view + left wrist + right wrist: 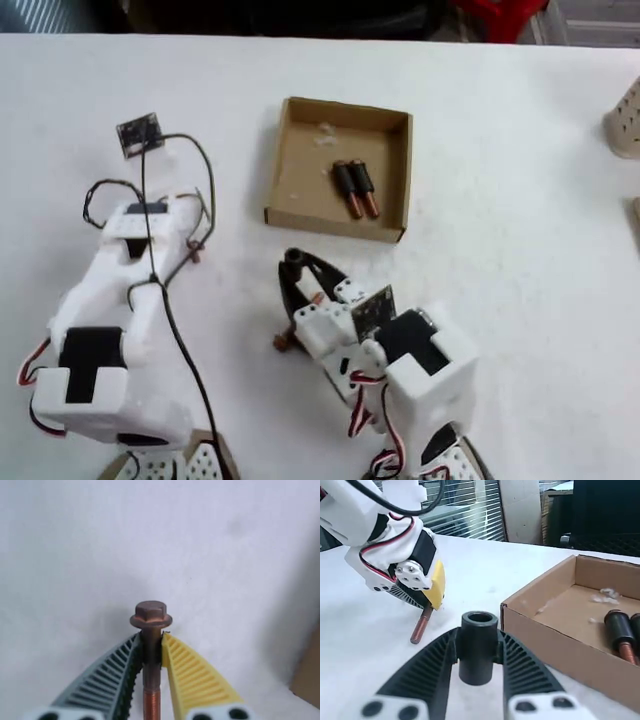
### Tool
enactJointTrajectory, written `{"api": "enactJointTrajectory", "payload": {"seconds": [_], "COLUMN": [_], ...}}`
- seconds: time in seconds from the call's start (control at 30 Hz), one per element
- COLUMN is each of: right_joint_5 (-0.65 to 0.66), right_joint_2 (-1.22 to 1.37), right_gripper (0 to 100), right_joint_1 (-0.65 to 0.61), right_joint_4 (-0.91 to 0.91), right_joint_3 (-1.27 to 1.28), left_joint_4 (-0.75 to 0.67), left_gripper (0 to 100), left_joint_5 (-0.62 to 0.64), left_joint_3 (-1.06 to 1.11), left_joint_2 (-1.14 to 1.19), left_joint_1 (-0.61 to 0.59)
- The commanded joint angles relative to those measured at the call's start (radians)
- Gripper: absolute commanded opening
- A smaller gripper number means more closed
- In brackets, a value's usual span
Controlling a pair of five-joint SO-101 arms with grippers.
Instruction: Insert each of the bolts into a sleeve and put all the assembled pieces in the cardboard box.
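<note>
Left gripper (151, 647): grey and yellow ribbed fingers pressed onto the shank of a copper-coloured bolt (151, 616), just under its flanged hex head; head protrudes past the fingertips, threaded end runs back between the fingers. From the right wrist view the same bolt (421, 625) hangs tilted, threaded end down at the table surface; whether it touches cannot be told. Right gripper (479, 641): two black ribbed fingers clamped on either side of a black sleeve (478, 662), which is held upright with its open bore facing up. In the high view the sleeve (293, 262) sits just in front of the near wall of the cardboard box, and the left gripper (196, 248) with its bolt is off to one side of it, apart from it. Cardboard box (300, 160): shallow, open-topped, near the middle of the table. Contents: two assembled pieces (355, 188), black sleeves with copper ends showing, lying side by side and touching, toward the box's right half. Table (500, 150): white. Other items: small copper-coloured piece (283, 342) lying beside the right arm, behind its gripper, too small to identify; small dark board (140, 135) on a black cable, the wrist camera mounted on the left arm; pale perforated object (625, 120) at the table's right edge.
</note>
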Motion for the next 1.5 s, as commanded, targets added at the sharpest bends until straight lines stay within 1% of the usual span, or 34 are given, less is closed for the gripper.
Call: {"api": "enactJointTrajectory", "payload": {"seconds": [0.0, 0.17, 0.23, 0.33, 0.4, 0.5, 0.63, 0.7, 0.83, 0.93, 1.0, 1.1, 1.17, 1.3, 1.47], "right_joint_5": [0.012, 0.014, 0.014, 0.014, 0.014, 0.014, 0.014, 0.014, 0.014, 0.014, 0.014, 0.014, 0.014, 0.014, 0.015], "right_joint_2": [-0.031, -0.030, -0.028, -0.028, -0.028, -0.028, -0.028, -0.028, -0.028, -0.028, -0.028, -0.028, -0.028, -0.028, -0.027], "right_gripper": [1.7, 1.7, 1.7, 1.7, 1.7, 1.7, 1.7, 1.7, 1.7, 1.7, 1.7, 1.7, 1.7, 1.7, 1.7], "right_joint_1": [-0.013, -0.013, -0.013, -0.013, -0.013, -0.013, -0.012, -0.012, -0.008, -0.008, -0.008, -0.008, -0.008, -0.008, -0.008], "right_joint_4": [-0.001, 0.002, 0.005, 0.027, 0.056, 0.061, 0.061, 0.061, 0.061, 0.061, 0.061, 0.062, 0.062, 0.064, 0.084], "right_joint_3": [0.005, -0.006, -0.014, -0.014, -0.015, -0.018, -0.018, -0.018, -0.018, -0.018, -0.018, -0.018, -0.018, -0.018, -0.020], "left_joint_4": [-0.080, -0.152, -0.212, -0.339, -0.430, -0.618, -0.964, -1.071, -1.214, -1.346, -1.452, -1.653, -1.748, -1.781, -1.926], "left_gripper": [2, 2, 2, 2, 2, 2, 2, 2, 2, 2, 2, 2, 2, 2, 2], "left_joint_5": [-0.009, -0.009, -0.021, -0.133, -0.184, -0.249, -0.400, -0.436, -0.436, -0.436, -0.436, -0.434, -0.434, -0.434, -0.434], "left_joint_3": [0.017, 0.041, 0.060, 0.115, 0.184, 0.344, 0.597, 0.684, 0.796, 0.878, 0.937, 1.030, 1.051, 1.049, 1.049], "left_joint_2": [-0.018, -0.019, -0.019, -0.022, -0.051, -0.133, -0.223, -0.251, -0.269, -0.269, -0.269, -0.269, -0.263, -0.271, -0.271], "left_joint_1": [-0.007, -0.005, -0.005, 0.005, 0.015, 0.056, 0.134, 0.162, 0.193, 0.208, 0.228, 0.271, 0.289, 0.282, 0.288]}}
